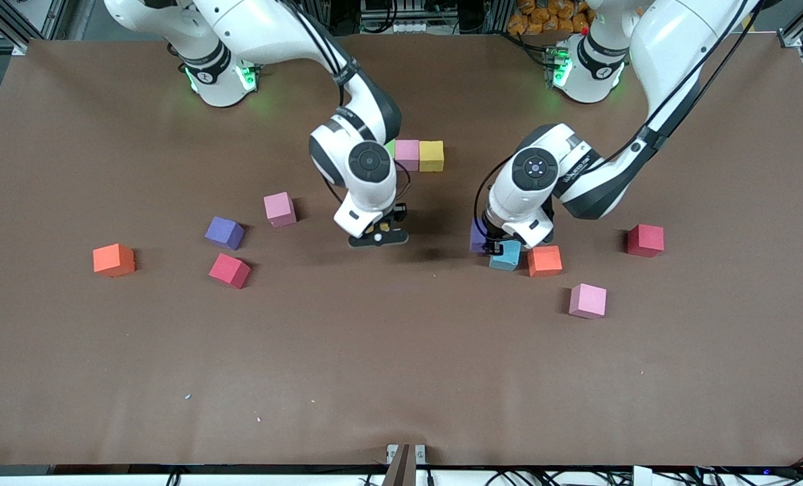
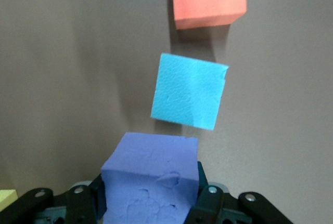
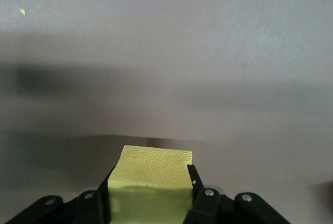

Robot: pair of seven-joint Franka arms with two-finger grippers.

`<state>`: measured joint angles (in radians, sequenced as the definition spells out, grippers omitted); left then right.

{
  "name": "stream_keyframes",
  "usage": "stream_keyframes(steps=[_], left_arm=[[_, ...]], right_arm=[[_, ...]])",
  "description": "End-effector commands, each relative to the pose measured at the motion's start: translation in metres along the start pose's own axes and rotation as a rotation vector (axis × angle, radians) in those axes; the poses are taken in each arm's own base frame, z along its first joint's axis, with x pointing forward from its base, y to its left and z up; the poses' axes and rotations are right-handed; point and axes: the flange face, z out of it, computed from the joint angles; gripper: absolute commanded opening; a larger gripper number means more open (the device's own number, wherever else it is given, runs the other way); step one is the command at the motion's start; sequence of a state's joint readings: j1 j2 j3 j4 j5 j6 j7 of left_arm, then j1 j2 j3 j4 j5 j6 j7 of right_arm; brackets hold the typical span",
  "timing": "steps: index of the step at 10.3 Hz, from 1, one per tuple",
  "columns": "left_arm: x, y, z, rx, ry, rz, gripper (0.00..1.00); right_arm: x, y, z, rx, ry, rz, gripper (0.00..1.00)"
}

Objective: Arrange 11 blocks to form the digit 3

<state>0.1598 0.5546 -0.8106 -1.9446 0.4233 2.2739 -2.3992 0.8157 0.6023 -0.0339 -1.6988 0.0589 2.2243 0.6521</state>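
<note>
In the front view, a short row has been started on the table [image 1: 712,378] near the robots' bases: a green block [image 1: 390,147] that mostly hides under the right arm, then a pink block [image 1: 407,154] touching it, then a yellow block [image 1: 431,155] touching that one. This looks like the first bar of the digit 3, so most of the job is not done yet. The right gripper [image 1: 378,237] hangs over bare table, a bit nearer to the front camera than that row. The left gripper [image 1: 496,244] is held up beside a light blue block [image 1: 507,256] and an orange block [image 1: 545,260], and a bit of purple peeks out at its side. More loose blocks lie well apart toward the right arm's end of the table — a pink one [image 1: 279,208], a purple one [image 1: 224,233] and a red one [image 1: 229,270]. In the left wrist view, the left gripper's fingers [image 2: 208,203] pinch a purple block [image 2: 151,174], with the light blue block just past it. In the right wrist view, the right gripper's fingers [image 3: 196,180] pinch a yellow block [image 3: 151,182] over empty table. The thing that matters next, I think — the started row lies closer to the bases than both grippers, and the right gripper is the nearer one to it, so its yellow block likely goes first.
</note>
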Motion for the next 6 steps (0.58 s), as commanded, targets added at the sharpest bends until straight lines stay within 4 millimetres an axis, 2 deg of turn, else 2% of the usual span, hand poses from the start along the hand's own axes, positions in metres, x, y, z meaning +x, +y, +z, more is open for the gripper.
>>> stream_keyframes(steps=[1, 6], left_arm=[[-0.005, -0.002, 0.005, 0.01, 0.005, -0.028, 0.0], [-0.03, -0.025, 0.022, 0.021, -0.02, -0.052, 0.0]], right_arm=[[-0.023, 0.011, 0.008, 0.022, 0.027, 0.029, 0.02], [-0.055, 0.002, 0.037, 0.044, 0.036, 0.05, 0.02]])
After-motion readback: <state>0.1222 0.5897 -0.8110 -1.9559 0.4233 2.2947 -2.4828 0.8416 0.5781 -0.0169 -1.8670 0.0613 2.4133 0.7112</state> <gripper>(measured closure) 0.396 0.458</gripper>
